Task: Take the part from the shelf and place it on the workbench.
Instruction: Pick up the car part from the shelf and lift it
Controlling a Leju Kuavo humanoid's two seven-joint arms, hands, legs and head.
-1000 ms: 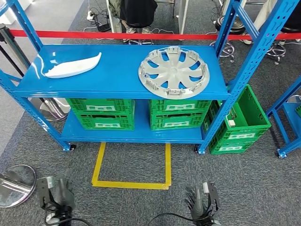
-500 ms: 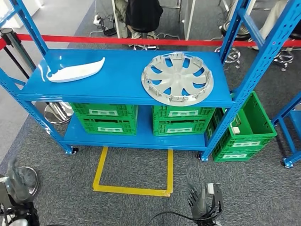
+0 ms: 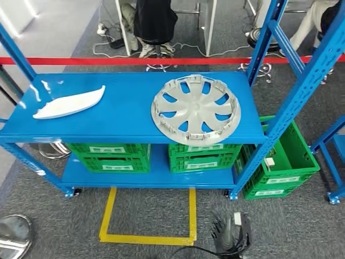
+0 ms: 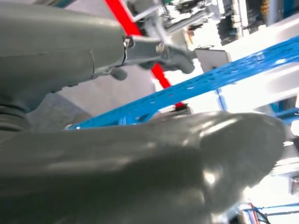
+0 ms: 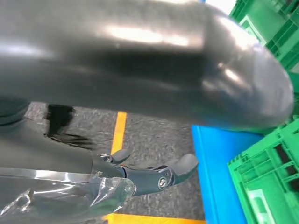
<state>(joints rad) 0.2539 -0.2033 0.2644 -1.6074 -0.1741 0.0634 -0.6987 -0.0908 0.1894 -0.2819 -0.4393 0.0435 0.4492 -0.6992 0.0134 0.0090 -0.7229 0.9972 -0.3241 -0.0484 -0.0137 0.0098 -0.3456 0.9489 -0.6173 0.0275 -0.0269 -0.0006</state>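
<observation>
Right hand (image 3: pixel 229 236) hangs low, fingers seemingly spread, empty.

from high on our body we look forward and down at the blue shelf (image 3: pixel 130 116) and the yellow floor marking (image 3: pixel 148 237). our wrist cameras sit close behind each thumb; the right one shares that yellow floor marking (image 5: pixel 119 133) and the green crates (image 5: pixel 271 172).
</observation>
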